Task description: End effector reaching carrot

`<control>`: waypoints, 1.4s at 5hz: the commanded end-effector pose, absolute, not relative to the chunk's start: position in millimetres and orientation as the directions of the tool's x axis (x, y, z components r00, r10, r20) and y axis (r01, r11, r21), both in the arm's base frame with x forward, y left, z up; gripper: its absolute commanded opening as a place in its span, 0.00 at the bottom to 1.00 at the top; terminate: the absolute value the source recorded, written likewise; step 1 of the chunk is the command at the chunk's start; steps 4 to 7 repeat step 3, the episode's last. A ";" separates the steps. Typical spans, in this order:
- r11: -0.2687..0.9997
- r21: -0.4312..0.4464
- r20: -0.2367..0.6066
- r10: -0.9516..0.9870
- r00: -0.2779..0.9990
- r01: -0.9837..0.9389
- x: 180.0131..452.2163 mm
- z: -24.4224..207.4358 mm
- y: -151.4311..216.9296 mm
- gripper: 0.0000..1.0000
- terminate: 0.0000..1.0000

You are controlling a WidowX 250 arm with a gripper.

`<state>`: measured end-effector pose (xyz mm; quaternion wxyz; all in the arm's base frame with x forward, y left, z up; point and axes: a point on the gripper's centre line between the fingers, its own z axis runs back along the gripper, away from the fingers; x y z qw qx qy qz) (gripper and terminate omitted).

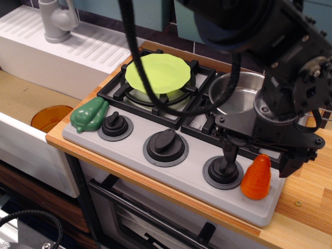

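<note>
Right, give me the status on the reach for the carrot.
Done: the end effector hangs low over the stove's front right corner, jaws open, one prong on each side of the carrot. In hand: the final approach; the left prong sits by the right knob, the right prong by the carrot's far side. Left: closing the remaining gap. The carrot stands upright, and I can't tell whether either prong touches it.

Bulky matte-black wrist housing, round silver-rimmed joint, small screws on the casing, thick black cables looping off the top, black end effector (258, 157) with two long dark prong fingers (229, 154)
</note>
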<state>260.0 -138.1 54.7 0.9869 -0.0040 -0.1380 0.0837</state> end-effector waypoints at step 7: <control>0.991 -0.049 0.295 0.136 0.946 -0.127 264.7 47.4 -144.6 1.00 1.00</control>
